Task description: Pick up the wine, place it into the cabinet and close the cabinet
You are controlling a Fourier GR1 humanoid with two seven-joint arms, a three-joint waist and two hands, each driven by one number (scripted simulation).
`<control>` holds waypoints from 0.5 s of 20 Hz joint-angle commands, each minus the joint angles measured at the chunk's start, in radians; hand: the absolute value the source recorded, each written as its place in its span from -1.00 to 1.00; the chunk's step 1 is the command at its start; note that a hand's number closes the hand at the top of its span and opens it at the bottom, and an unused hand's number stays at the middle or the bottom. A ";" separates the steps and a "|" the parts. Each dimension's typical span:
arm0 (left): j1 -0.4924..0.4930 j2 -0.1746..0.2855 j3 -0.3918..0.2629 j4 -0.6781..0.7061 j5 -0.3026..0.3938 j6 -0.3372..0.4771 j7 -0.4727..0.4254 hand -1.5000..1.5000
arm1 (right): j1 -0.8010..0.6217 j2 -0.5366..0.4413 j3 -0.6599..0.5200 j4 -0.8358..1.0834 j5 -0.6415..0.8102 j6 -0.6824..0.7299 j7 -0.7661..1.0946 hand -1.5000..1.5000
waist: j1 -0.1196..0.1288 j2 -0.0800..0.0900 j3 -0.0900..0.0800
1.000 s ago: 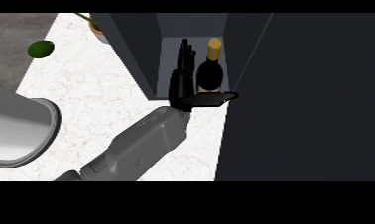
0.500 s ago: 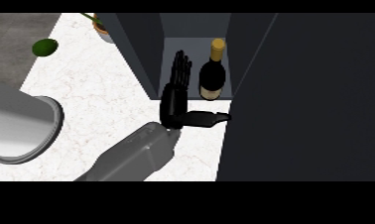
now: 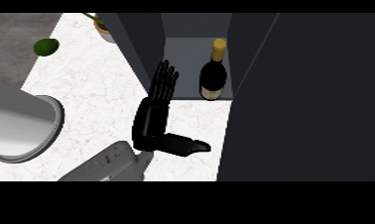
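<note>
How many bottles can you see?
1. The wine bottle stands inside the open cabinet, right of the left hand. Others may be hidden behind the dark door.

Bright, even light on worktop (image 3: 88,94); cabinet (image 3: 187,52) interior dim grey; cabinet door (image 3: 307,94) near black; pale sheen on metal basin (image 3: 22,121).

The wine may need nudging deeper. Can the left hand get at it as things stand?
Probably yes: the open left hand is just left of the wine, at the mouth of the cabinet, with nothing between them.
</note>
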 commanded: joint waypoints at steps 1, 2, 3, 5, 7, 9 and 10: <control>0.089 0.074 0.016 -0.151 -0.062 -0.019 0.022 -1.00 | -0.022 -0.006 -0.003 0.062 -0.042 0.031 -0.023 -1.00 | 0.000 0.002 0.000; 0.093 0.086 0.012 -0.168 -0.053 -0.009 0.025 -1.00 | 0.045 -0.054 -0.005 -0.017 -0.121 0.106 -0.007 1.00 | -0.003 0.000 0.000; 0.103 0.167 0.010 -0.218 -0.049 -0.061 0.071 -1.00 | -0.001 -0.063 0.006 -0.026 -0.082 0.075 0.059 1.00 | 0.001 0.000 0.000; 0.151 0.184 -0.029 -0.286 -0.084 -0.054 0.061 -1.00 | 0.017 -0.086 0.021 -0.060 -0.092 0.123 0.032 1.00 | 0.000 -0.001 0.000; 0.188 0.229 0.020 -0.270 -0.070 -0.156 0.045 1.00 | 0.025 -0.134 -0.031 -0.076 -0.165 0.176 0.035 1.00 | -0.006 0.001 0.000; 0.267 0.328 0.044 -0.398 -0.064 -0.164 0.037 1.00 | 0.048 -0.115 0.029 -0.094 -0.156 0.185 0.036 1.00 | 0.003 -0.001 0.000; 0.268 0.327 0.052 -0.422 -0.078 -0.132 0.049 1.00 | 0.098 -0.114 0.056 -0.078 -0.145 0.228 -0.010 1.00 | -0.001 -0.001 0.000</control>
